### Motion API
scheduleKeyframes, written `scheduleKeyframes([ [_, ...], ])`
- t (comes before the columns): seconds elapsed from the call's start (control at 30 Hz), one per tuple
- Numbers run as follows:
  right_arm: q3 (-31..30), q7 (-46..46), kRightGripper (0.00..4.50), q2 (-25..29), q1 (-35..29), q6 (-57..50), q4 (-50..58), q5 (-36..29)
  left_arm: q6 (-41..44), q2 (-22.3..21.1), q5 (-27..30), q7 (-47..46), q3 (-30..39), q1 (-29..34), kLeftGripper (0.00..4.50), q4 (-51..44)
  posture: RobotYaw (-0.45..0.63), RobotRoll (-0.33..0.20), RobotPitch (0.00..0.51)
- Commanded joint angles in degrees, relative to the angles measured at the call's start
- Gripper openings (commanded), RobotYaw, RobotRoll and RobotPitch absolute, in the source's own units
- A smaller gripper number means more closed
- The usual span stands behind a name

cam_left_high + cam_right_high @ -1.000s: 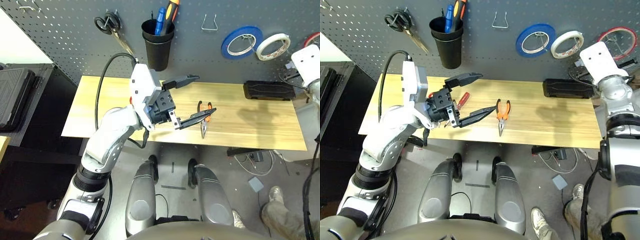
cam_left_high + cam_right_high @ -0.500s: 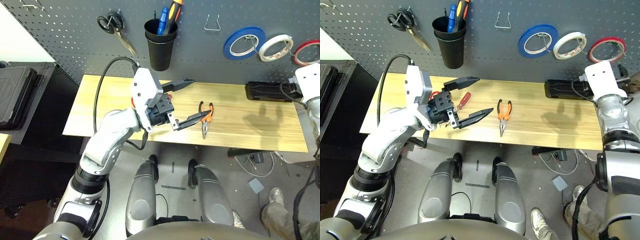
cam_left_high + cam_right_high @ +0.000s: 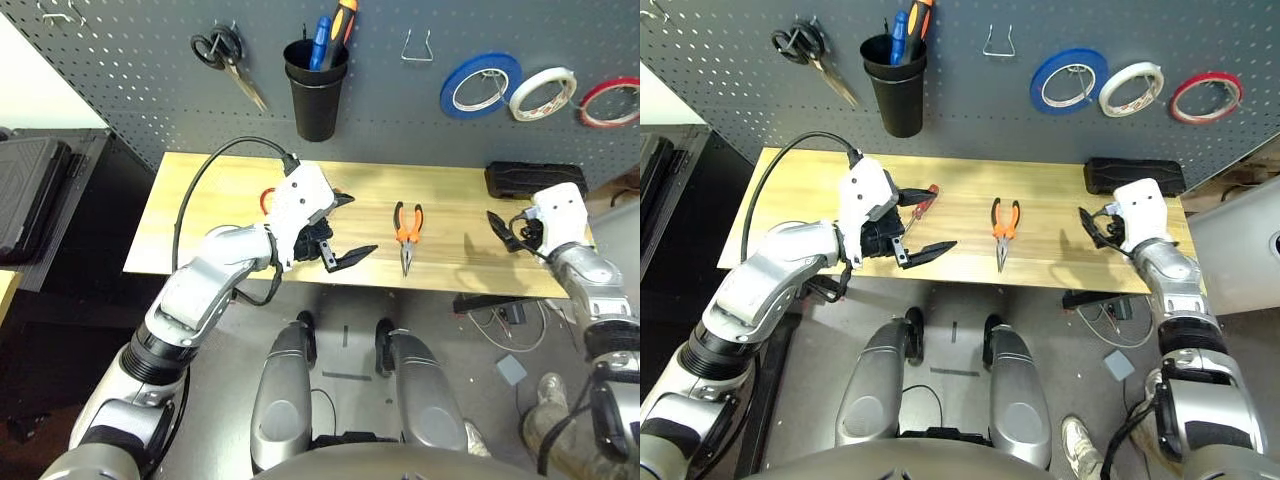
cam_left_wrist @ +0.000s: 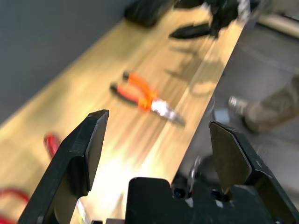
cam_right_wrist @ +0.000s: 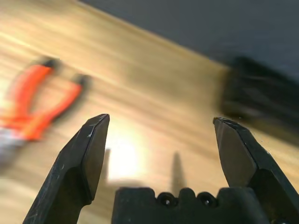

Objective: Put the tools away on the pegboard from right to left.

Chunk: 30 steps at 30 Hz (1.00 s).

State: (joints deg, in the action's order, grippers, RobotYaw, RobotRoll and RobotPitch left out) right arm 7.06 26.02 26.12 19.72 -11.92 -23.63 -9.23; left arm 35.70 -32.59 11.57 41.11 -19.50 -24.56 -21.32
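The thin red tape ring hangs at the far right of the dark grey pegboard. Orange-and-black pliers lie mid-table, also in the left wrist view and the right wrist view. My left gripper hovers open left of the pliers, nothing between its fingers. It partly covers the red-handled screwdriver. A red scissors handle peeks out behind that arm. My right gripper is open and empty, low over the table right of the pliers.
On the pegboard hang black-handled scissors, a black cup with pens, an empty wire hook, a blue tape roll and a white one. A black case lies at the table's back right.
My right gripper opened, leaving the red tape ring on the pegboard, and came down to the table's right part. My left gripper sank lower and drew back slightly.
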Motion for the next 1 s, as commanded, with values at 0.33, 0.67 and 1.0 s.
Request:
scheduleKeyframes([
  [0.33, 1.1, -15.6, 4.45, -14.3, 5.5, -39.9, 13.7, -5.0, 5.4, -0.9, -3.1, 0.3, -1.5, 1.1, 4.5, -0.6, 0.19, 0.0, 0.305],
  [0.67, 2.1, -26.4, 4.45, -16.8, 18.5, -38.4, -7.8, 0.0, 7.4, -1.3, -3.3, -0.2, -1.0, 1.5, 4.5, -1.3, 0.21, 0.0, 0.324],
  [1.0, 0.8, -26.8, 4.45, -18.8, 24.8, -31.6, -25.2, 1.7, 8.5, -1.4, -3.3, -0.9, -0.9, 1.5, 4.5, -1.7, 0.23, 0.0, 0.334],
])
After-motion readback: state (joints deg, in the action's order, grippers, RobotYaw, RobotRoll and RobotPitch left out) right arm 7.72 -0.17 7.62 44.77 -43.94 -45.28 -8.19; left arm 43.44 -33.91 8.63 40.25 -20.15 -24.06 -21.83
